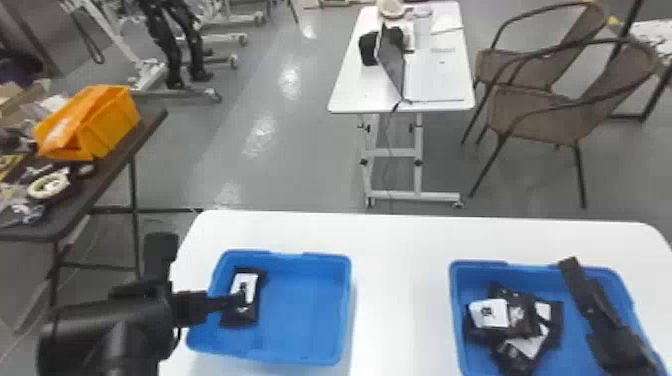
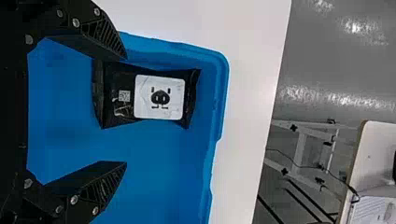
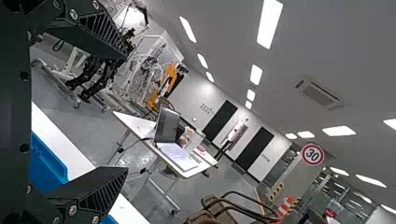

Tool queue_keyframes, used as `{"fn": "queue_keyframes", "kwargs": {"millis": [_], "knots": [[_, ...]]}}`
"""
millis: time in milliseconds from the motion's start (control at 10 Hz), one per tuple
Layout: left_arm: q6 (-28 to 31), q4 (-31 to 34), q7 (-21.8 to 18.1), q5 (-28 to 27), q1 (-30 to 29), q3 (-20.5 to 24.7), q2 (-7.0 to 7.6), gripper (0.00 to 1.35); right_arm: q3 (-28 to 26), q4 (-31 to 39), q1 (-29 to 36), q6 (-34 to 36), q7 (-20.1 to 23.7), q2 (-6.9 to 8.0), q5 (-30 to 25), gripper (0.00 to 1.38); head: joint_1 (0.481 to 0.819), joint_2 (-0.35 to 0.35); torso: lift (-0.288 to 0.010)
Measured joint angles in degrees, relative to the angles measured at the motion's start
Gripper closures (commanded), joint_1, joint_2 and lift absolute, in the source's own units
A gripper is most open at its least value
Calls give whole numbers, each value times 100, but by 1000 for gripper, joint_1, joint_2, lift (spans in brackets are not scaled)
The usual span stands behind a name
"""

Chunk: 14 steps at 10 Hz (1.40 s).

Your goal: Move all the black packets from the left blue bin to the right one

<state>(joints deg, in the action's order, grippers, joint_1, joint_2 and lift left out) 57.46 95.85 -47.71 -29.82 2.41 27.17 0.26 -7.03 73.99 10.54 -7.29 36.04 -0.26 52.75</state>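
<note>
The left gripper [image 2: 125, 110], lower left in the head view, has its jaws spread over the left blue bin [image 1: 305, 320], probably to bracket the lone black packet [image 1: 250, 282]. The left wrist view reveals its pig-face label [image 2: 159, 98]; the head view, lower right, adds piled packets [image 1: 520, 315] in the right bin [image 1: 570, 350]. The right gripper's [image 3: 126, 112] jaws are parted.

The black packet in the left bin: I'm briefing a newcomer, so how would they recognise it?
On the white table, look into the left blue bin. The black packet lies near that bin's left wall, a black pig face on its white label. Unlike the packets heaped in the right bin, it lies apart from any pile.
</note>
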Motion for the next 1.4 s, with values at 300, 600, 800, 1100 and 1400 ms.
{"fn": "queue_keyframes", "kwargs": {"millis": [300,600,800,1100,1400], "knots": [[-60,-606,103,-522,394,-163,46,263,0,-35,-4,0,36,0,55,168,695,185,0],[-248,-1420,295,-615,705,-285,154,265,0,-75,-34,0,98,-10,112,177,695,181,0],[-271,-1768,473,-623,843,-404,204,269,0,-92,-42,0,138,-17,156,177,695,177,0],[-282,-2298,542,-655,1061,-466,323,337,0,-107,-37,0,179,-18,216,177,695,178,0],[-310,-2562,682,-711,1152,-514,419,337,0,-124,-43,0,241,-18,279,199,695,189,0]]}}
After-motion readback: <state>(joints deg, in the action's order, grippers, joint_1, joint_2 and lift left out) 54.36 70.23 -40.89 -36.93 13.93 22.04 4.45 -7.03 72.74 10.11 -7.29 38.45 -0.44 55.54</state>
